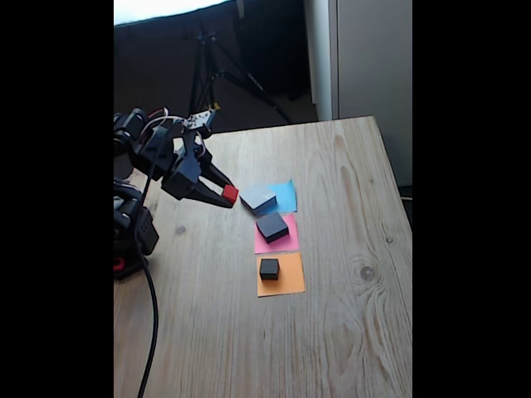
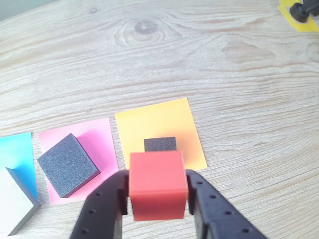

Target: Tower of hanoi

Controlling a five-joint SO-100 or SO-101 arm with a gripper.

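Note:
My gripper [image 1: 230, 196] [image 2: 157, 191] is shut on the tiny red cube [image 1: 231, 193] [image 2: 158, 185] and holds it above the table, left of the paper squares in the fixed view. The large flat grey block [image 1: 258, 199] [image 2: 15, 201] lies on the blue square [image 1: 286, 195] [image 2: 20, 157]. The medium black block [image 1: 272, 226] [image 2: 68, 165] sits on the pink square [image 1: 280, 243] [image 2: 99, 137]. On the orange square [image 1: 286, 282] [image 2: 159, 122] rests the small black cube [image 1: 269, 269] [image 2: 160, 144], partly hidden behind the red cube in the wrist view.
The arm's base [image 1: 133, 224] stands at the wooden table's [image 1: 348, 332] left edge, with a black cable [image 1: 153, 323] trailing toward the front. A tripod [image 1: 217, 70] stands behind the table. A yellow patch with a dark object [image 2: 300, 12] sits at the wrist view's top right.

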